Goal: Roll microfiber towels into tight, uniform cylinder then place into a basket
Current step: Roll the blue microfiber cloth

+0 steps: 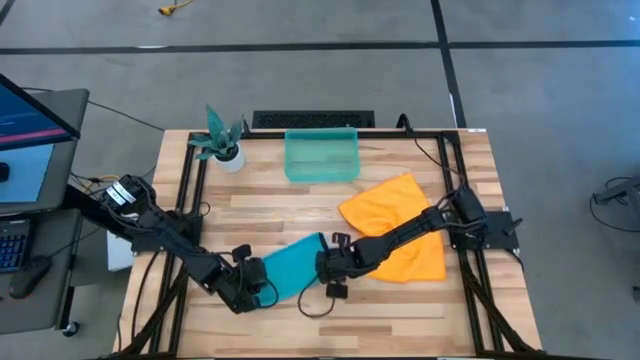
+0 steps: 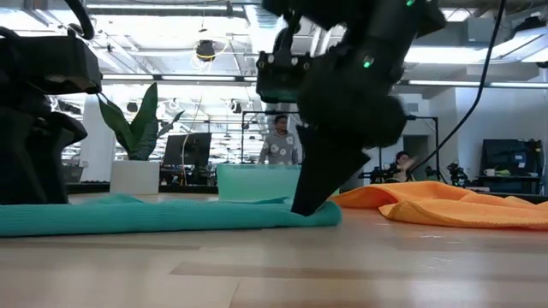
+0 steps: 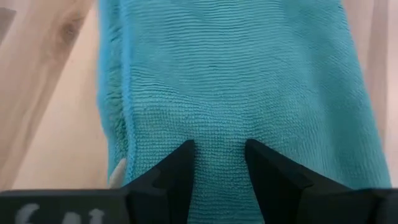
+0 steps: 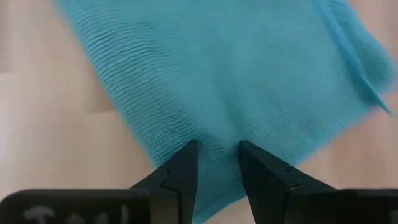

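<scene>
Both grippers, left gripper [image 1: 262, 283] and right gripper [image 1: 322, 263], part open at folded teal-blue microfiber towel [image 1: 292, 265], lower centre. Risk: uneven pull skews roll, loosens cylinder.

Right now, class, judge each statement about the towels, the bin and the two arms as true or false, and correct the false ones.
1. The teal towel lies between both grippers. True.
2. The orange towel is inside the basket. False: it lies spread on the table, under the right arm.
3. The left gripper pinches the teal towel's edge. False: its fingers stand apart over the towel.
4. The right gripper holds the orange towel. False: its fingers are part open at the teal towel.
5. The basket holds a rolled towel. False: no towel shows inside it.
</scene>
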Tool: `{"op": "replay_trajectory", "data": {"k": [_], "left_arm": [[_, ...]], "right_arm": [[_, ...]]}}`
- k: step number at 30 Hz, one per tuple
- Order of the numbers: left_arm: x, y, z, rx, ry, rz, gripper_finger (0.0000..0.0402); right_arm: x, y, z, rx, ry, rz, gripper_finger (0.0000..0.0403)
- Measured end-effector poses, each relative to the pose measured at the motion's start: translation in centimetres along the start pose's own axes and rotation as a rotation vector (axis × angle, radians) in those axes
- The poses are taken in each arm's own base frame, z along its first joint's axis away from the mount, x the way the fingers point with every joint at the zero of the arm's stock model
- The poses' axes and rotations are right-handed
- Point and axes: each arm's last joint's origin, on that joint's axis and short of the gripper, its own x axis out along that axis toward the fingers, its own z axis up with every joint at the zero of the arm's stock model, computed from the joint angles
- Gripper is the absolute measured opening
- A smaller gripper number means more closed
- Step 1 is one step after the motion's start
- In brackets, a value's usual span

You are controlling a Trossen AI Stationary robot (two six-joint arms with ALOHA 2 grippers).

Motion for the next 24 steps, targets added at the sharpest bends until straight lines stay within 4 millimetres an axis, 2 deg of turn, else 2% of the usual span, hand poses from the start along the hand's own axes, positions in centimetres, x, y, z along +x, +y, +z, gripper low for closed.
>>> {"op": "replay_trajectory", "data": {"k": [9,13,16,24], "left_arm": [[-0.7,-1.4,1.2,-0.020,-0.003,-0.062,0.0139],[-1.1,-2.0,1.9,-0.017,-0.024,-0.073,0.0139],[-1.3,-2.3,2.2,0.013,-0.039,-0.080,0.0139],[-1.3,-2.3,2.2,0.029,-0.042,-0.075,0.0139]], "right_arm": [[0.9,-4.4,1.1,-0.029,0.007,-0.096,0.0141],[1.1,-5.6,1.2,-0.030,0.020,-0.107,0.0141],[0.8,-5.4,1.0,-0.062,0.039,-0.106,0.0141],[-0.6,-2.9,0.3,-0.168,0.039,-0.135,0.0141]]}}
